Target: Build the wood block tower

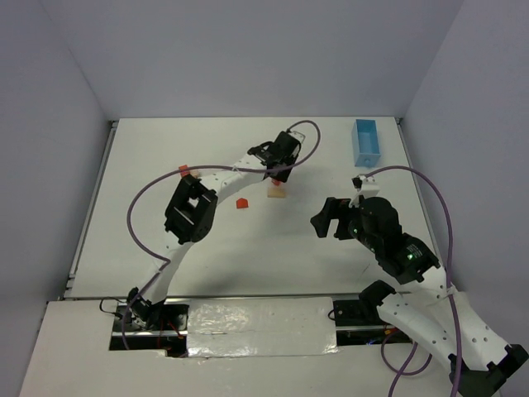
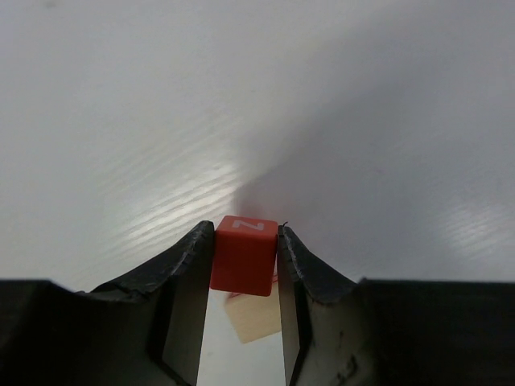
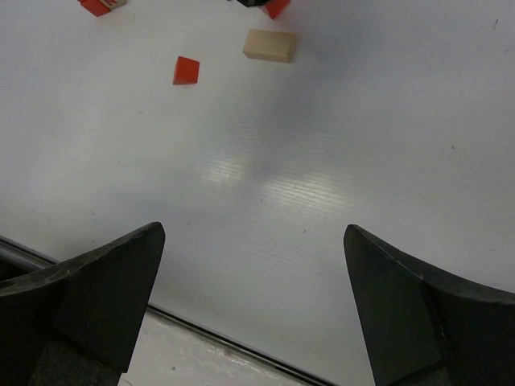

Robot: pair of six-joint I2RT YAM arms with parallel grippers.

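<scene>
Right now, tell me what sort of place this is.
Probably a robot lab test cell: white table boxed in by plain grey walls, left arm and right arm bolted at its near edge, tiny wooden blocks.

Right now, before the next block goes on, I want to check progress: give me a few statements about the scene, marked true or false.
1. The left tool grips a red cube. True.
2. The right tool holds a tan block. False: its jaws stand wide open with nothing between them.
3. A tan block lies below the red cube. True.
4. The tray sits at the near left corner of the table. False: it sits at the far right.
</scene>
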